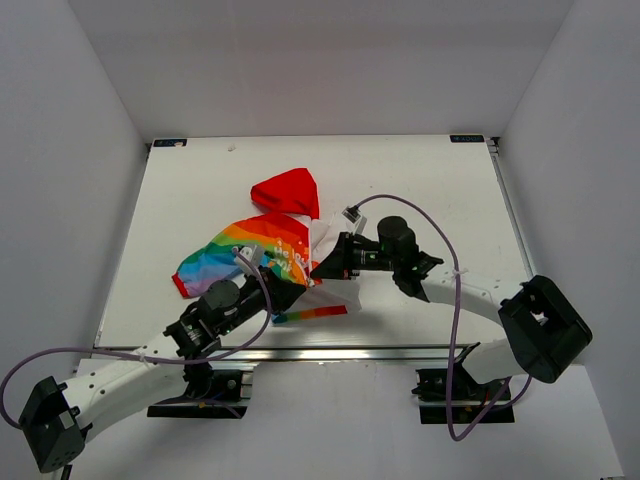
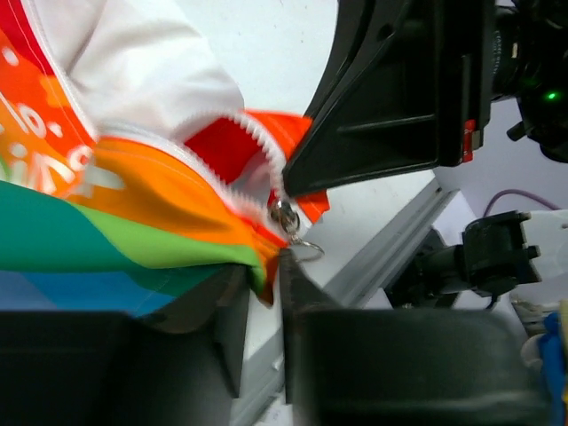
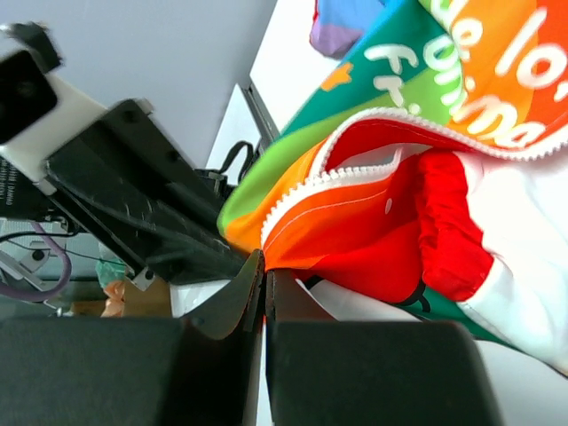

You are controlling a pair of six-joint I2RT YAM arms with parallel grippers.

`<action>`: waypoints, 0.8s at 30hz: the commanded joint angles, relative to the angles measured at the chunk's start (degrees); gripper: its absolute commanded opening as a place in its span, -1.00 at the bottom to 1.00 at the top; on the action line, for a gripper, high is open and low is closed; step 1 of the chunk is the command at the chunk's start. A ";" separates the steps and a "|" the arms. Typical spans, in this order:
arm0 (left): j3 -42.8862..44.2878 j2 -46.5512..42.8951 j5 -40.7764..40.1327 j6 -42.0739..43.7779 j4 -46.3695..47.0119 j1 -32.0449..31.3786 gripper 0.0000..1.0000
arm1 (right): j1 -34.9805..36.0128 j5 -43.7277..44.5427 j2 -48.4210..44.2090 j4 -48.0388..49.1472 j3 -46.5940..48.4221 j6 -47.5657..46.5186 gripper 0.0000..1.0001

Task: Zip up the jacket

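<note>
On the table (image 1: pixel 420 180) I see the jacket (image 1: pixel 262 250) lying mid-surface, its zip open. My left gripper (image 2: pixel 266 297) is slightly open around the jacket's bottom corner. My right gripper (image 3: pixel 264 275) is closed, tips touching the hem. The zipper slider (image 2: pixel 285 216) sits between them.

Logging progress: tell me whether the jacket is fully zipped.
No, on the jacket the zipper teeth lie apart above the slider.
</note>
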 commanded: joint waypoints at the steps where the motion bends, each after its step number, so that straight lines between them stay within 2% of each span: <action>1: 1.79 0.80 1.89 -4.81 -2.12 -0.49 -0.37 | -0.21 -0.20 -0.27 6.12 -0.07 -1.65 -1.00; 5: 0.12 -0.16 1.81 -8.25 0.43 -0.49 -0.07 | 0.93 -0.46 0.96 7.61 -1.74 -1.74 -1.00; 11: -3.74 -3.94 0.05 -12.64 3.15 -0.49 0.15 | 1.11 -1.51 2.28 12.26 -2.80 0.63 -1.00; 14: -5.33 -4.65 -0.83 -14.58 4.65 -0.49 0.38 | 1.11 -1.87 2.02 12.89 -2.80 0.90 -1.00; 15: -5.16 -4.65 -1.09 -14.93 4.31 -0.49 0.46 | 1.20 -1.78 1.49 12.89 -2.80 0.98 -1.00; 17: -3.94 -4.48 -1.44 -15.02 2.20 -0.49 0.90 | 1.20 -1.60 0.96 12.71 -2.97 0.90 -1.00; 18: -3.49 -4.39 -1.62 -15.02 0.02 -0.58 0.96 | 1.20 -1.43 0.44 12.19 -3.06 0.81 -1.00; 21: -3.22 -4.30 -2.15 -15.46 -0.71 -0.49 0.96 | 1.20 -1.34 -0.35 11.66 -3.41 0.72 -1.00; 24: -4.62 -4.04 -1.71 -15.99 3.75 -0.49 0.96 | 1.20 -1.34 -0.44 12.00 -3.94 1.16 -1.00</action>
